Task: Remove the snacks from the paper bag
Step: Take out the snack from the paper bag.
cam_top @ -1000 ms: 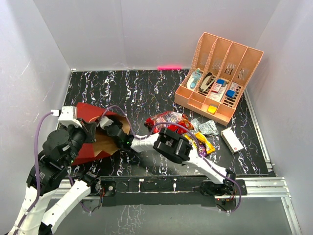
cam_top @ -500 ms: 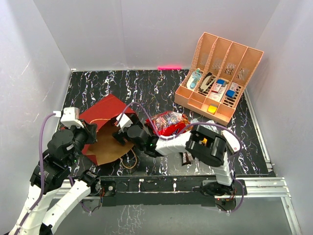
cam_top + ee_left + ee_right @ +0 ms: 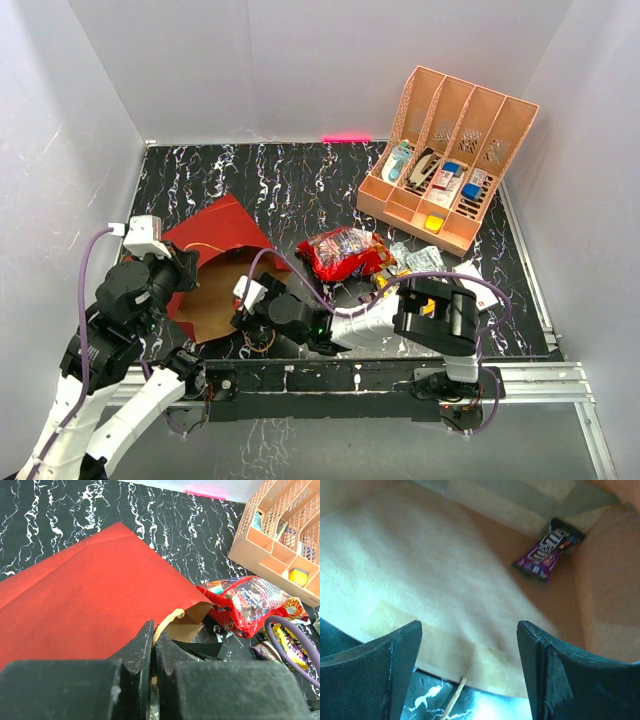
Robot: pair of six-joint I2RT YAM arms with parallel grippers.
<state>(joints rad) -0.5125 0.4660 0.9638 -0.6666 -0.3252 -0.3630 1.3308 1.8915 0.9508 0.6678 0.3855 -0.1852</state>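
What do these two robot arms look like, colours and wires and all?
The left arm and right arm are white tubes joined by chunky black joints, each with a looping purple cable. The left pincer and right pincer have two black fingers each.

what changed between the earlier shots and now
The right gripper drew back from deep in the paper bag to its mouth, toward the near edge, with its jaws opening wider and holding nothing. The bag's mouth opened wider. The left gripper stayed shut on the bag's cord handle, and the peach organizer did not move. A purple candy bar lies inside the bag.
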